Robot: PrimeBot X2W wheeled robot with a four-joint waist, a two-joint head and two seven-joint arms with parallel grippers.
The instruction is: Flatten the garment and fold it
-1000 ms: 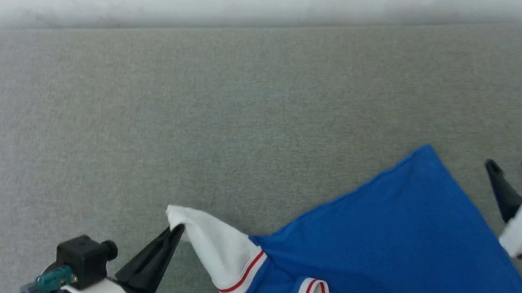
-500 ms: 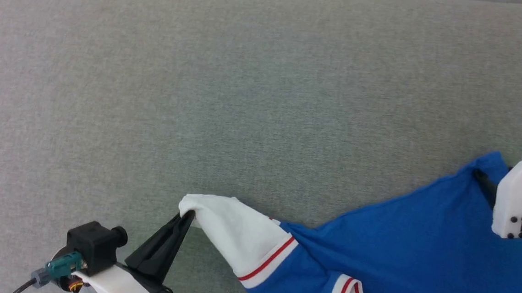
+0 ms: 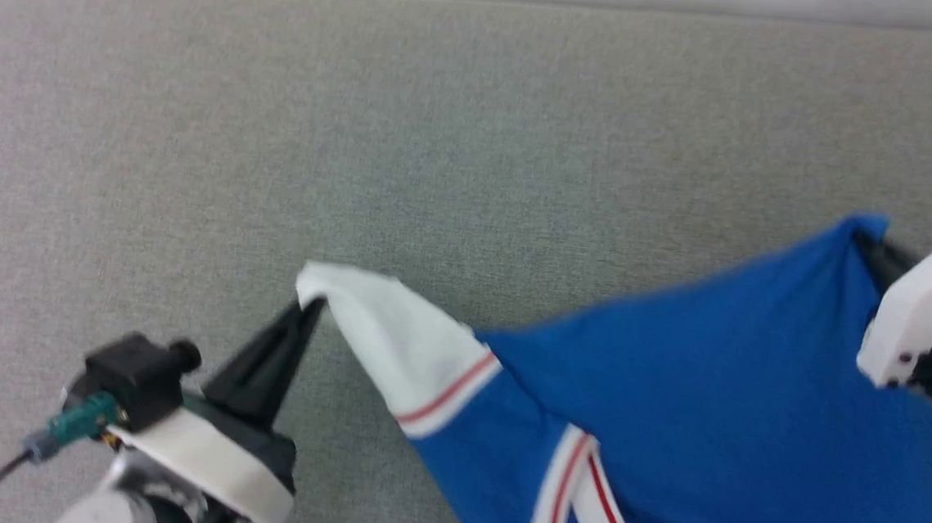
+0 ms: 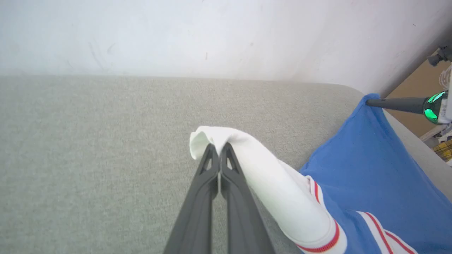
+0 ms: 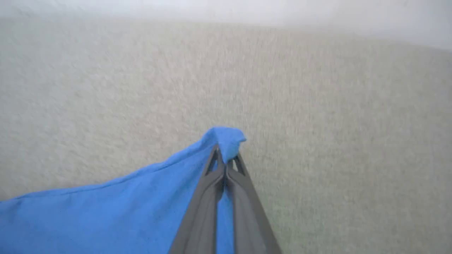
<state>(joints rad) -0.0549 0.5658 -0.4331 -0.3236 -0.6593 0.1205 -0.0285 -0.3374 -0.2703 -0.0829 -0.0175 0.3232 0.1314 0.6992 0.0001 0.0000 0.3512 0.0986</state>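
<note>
1. Far left: left gripper, jaws pressed together on the very end of the white sleeve. Cloth curled over the tips, apparently raised off the grey padded surface.
2. Just right of that: sleeve drawn into a slanted tube, ending in red-and-white striped trim, then blue body cloth.
3. Middle: garment strung between the two grippers, top edge a near-straight line with slight sag. Lower part running out of the bottom of the head view. Not flat yet, not folded. No lettering in sight.
4. Far right: right gripper, clamped on a blue corner of the body. Small nub of cloth poking past the tips in the right wrist view. Which corner of the shirt, cannot tell.
5. Handling, as a judgement: light, soft, limp jersey with no stiffness, so drooping and bunching wherever unsupported. Probably a bit slick, so a thin pinch may slip under a hard tug. Not fragile.
6. Where to grip, as a judgement: corners and hems, through both layers if possible. Trim bands thicker, likely a surer bite than plain cloth. Present two holds good for spreading. Pull evenly and lower onto the surface rather than drop.
</note>
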